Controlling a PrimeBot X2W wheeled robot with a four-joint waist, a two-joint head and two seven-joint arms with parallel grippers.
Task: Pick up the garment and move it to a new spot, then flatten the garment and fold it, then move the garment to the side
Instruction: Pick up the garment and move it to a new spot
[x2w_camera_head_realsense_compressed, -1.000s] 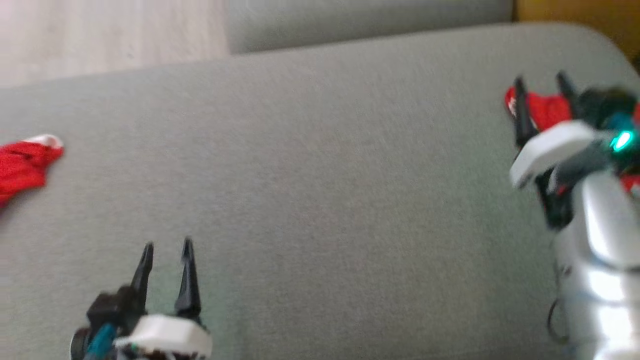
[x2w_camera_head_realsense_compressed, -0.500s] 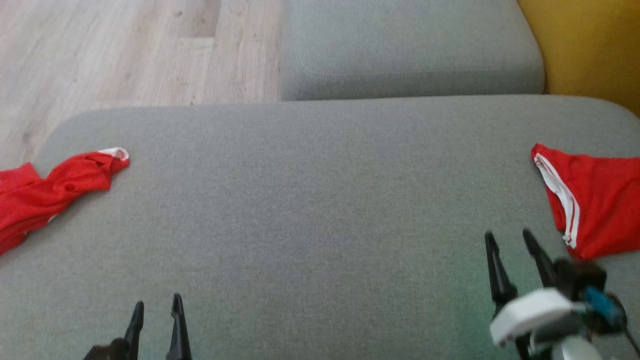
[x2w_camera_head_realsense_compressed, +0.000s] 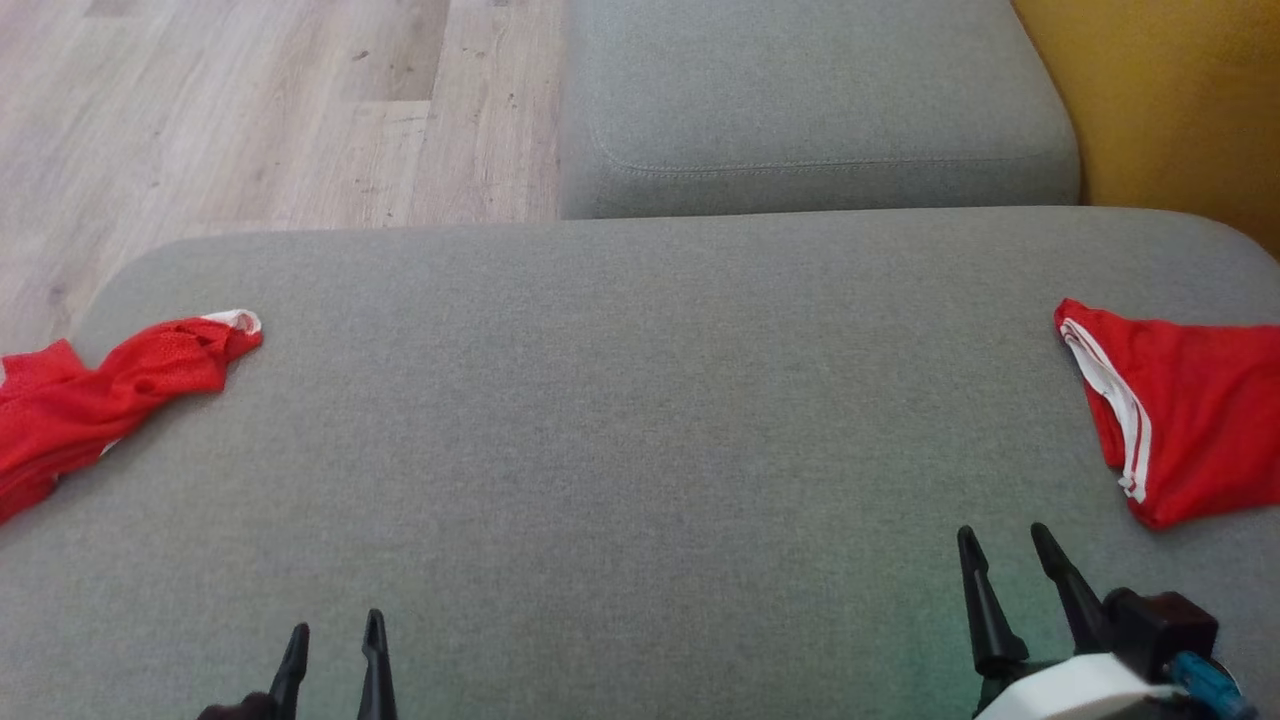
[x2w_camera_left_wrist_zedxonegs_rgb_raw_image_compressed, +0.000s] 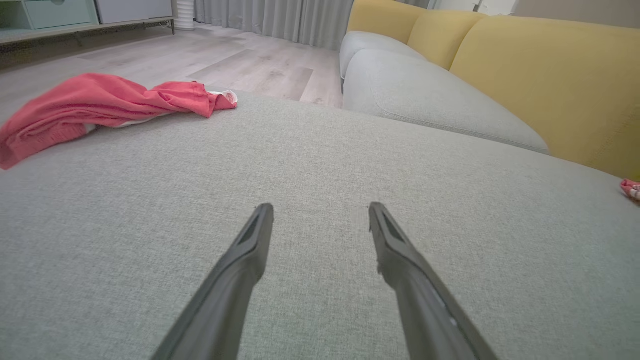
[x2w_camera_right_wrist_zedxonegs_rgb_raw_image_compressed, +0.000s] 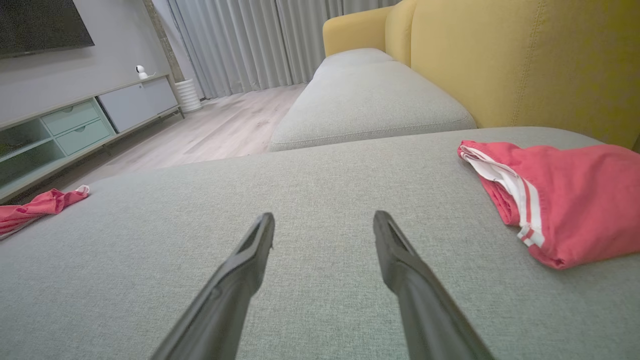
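Pincers both gape wide and empty: left pincer (x2w_camera_head_realsense_compressed: 337, 622) and right pincer (x2w_camera_head_realsense_compressed: 1002, 530) hang over the grey seat cushion (x2w_camera_head_realsense_compressed: 640, 400). The crumpled red garment (x2w_camera_head_realsense_compressed: 110, 375), likely the one to move, lies at the cushion's left edge. A shallow pinch could tip it onto the wooden floor (x2w_camera_head_realsense_compressed: 250, 100). The head view crops it, as it does the folded striped shorts (x2w_camera_head_realsense_compressed: 1190, 410) far right.

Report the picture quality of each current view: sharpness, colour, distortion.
Head view: sharp, evenly lit; crumpled garment and striped garment saturated red; faint green cast on the cushion near the right hand. Left wrist view: wide-angle bowing, crumpled garment washed to pink. Right wrist view: same bowing, striped garment pinkish.
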